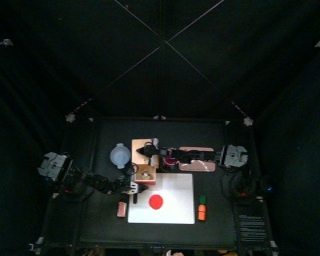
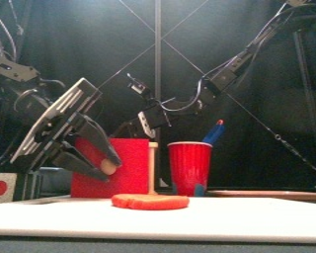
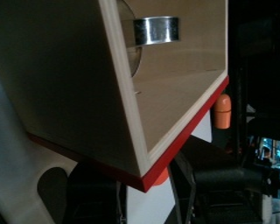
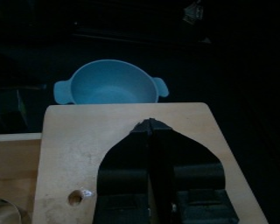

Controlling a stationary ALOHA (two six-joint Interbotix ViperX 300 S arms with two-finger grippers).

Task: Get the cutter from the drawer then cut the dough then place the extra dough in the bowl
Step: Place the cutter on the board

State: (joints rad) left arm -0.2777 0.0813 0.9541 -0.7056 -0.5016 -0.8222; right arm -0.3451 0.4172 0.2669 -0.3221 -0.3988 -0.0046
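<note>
The pale wooden box (image 1: 147, 158) stands behind the white cutting board (image 1: 183, 185), and its drawer (image 3: 166, 96) is pulled out. The round metal cutter (image 3: 157, 29) lies at the drawer's far end. My left gripper (image 3: 157, 185) is at the red drawer front (image 2: 111, 170), its jaws closed around the knob. My right gripper (image 4: 152, 128) rests shut on the box's top (image 4: 95, 149), holding nothing. A flat red dough disc (image 2: 150, 202) lies on the board. The blue-grey bowl (image 4: 108, 84) sits just left of the box.
A red cup (image 2: 190, 166) with a blue knife stands right of the drawer. A pink tray (image 1: 196, 158) lies beside the box. Small orange toys (image 1: 200, 210) lie near the board's right edge, and a red one (image 1: 123, 208) lies off its left edge.
</note>
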